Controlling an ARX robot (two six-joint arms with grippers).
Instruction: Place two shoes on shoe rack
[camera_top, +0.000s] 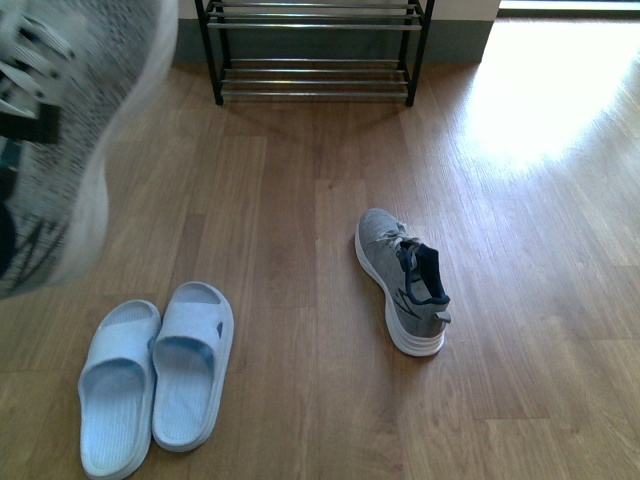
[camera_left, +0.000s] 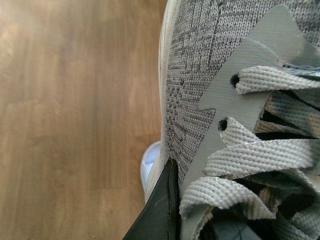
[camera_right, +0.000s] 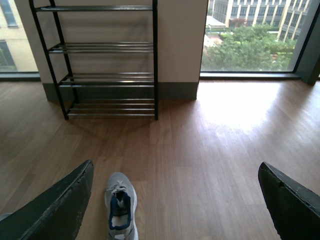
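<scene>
Sneaker (camera_top: 70, 120), grey knit with flat woven laces, clamped in left gripper (camera_left: 162, 215), clear of wood floor (camera_left: 75, 125). Right gripper (camera_right: 176, 170) spread wide; second sneaker (camera_right: 120, 210) near it, chrome-barred rack (camera_right: 107, 47) well beyond.

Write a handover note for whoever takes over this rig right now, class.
Left claw: shut on the first grey sneaker, lifted off the floor.
Right claw: open and empty.
The second grey sneaker stands on the floor, short of the shoe rack; the pale blue slides sit side by side to its left.
Done: no shoe on the rack yet.
Left: shelve the first grey sneaker, then one more shoe.
</scene>
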